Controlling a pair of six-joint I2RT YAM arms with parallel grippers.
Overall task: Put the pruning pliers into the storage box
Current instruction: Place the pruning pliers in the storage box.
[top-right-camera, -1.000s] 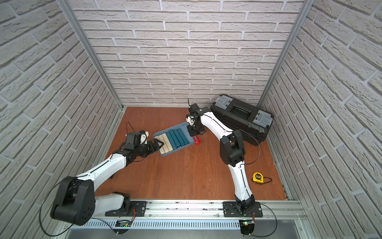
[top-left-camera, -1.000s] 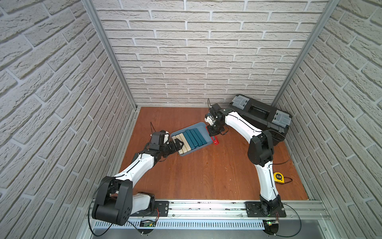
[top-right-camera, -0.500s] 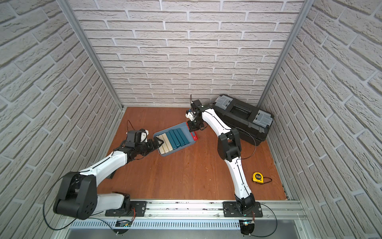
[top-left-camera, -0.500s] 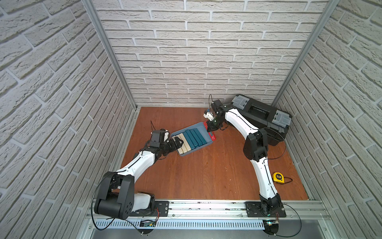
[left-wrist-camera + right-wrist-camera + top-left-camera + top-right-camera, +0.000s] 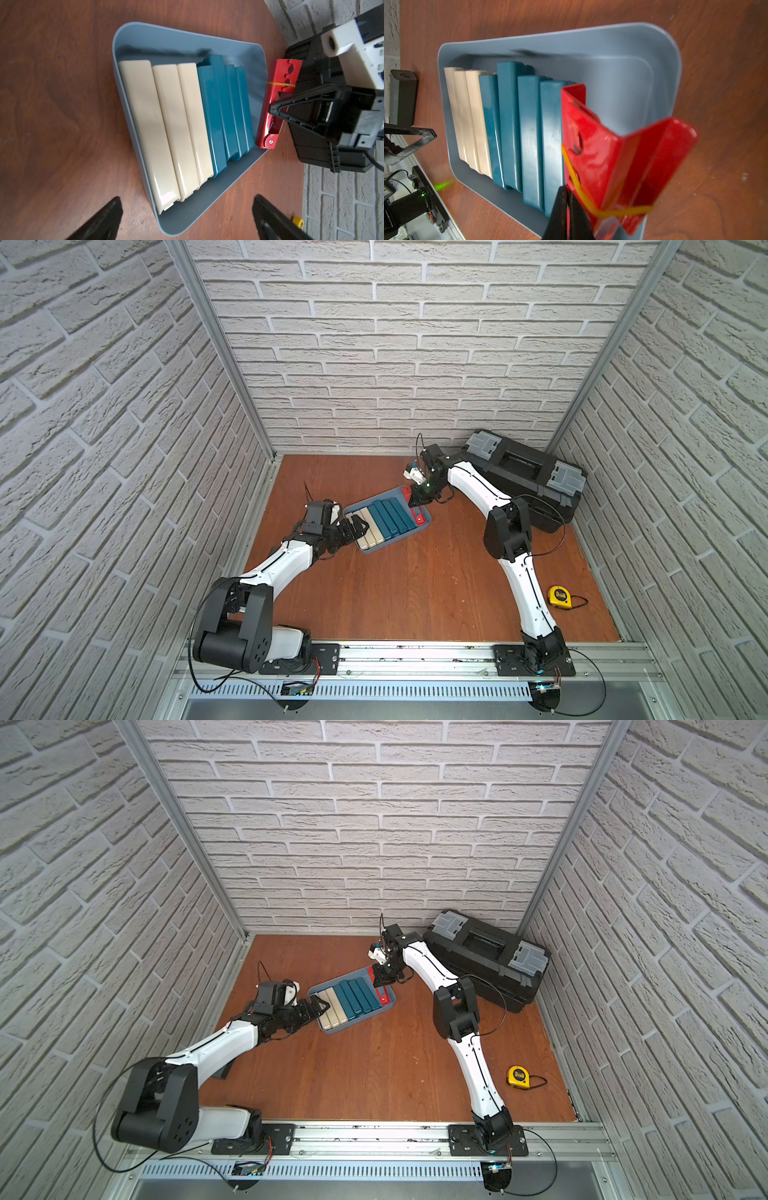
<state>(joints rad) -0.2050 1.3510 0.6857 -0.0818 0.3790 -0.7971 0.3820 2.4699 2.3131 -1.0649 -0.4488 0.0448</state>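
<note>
The red pruning pliers [image 5: 602, 149], bound with a yellow rubber band, hang tilted over the end of the light blue storage box [image 5: 376, 549] nearest the toolbox, beside the teal bars. My right gripper [image 5: 566, 193] is shut on one edge of the pliers. In both top views the pliers [image 5: 414, 512] [image 5: 381, 994] show red just inside the box's right rim [image 5: 357, 1022], under the right gripper [image 5: 417, 501] [image 5: 380, 979]. Whether they touch the box I cannot tell. My left gripper [image 5: 187, 199] [image 5: 360, 526] stands open astride the box's opposite corner, holding nothing.
Several teal bars [image 5: 390, 516] and three cream bars [image 5: 370, 531] fill most of the box. A big black toolbox [image 5: 528, 477] stands at the back right, behind the right arm. A yellow tape measure [image 5: 559, 596] lies on the wooden floor at the front right.
My right gripper has carried the pliers from beside the box's right edge in over its rim. The left arm has hardly moved.
</note>
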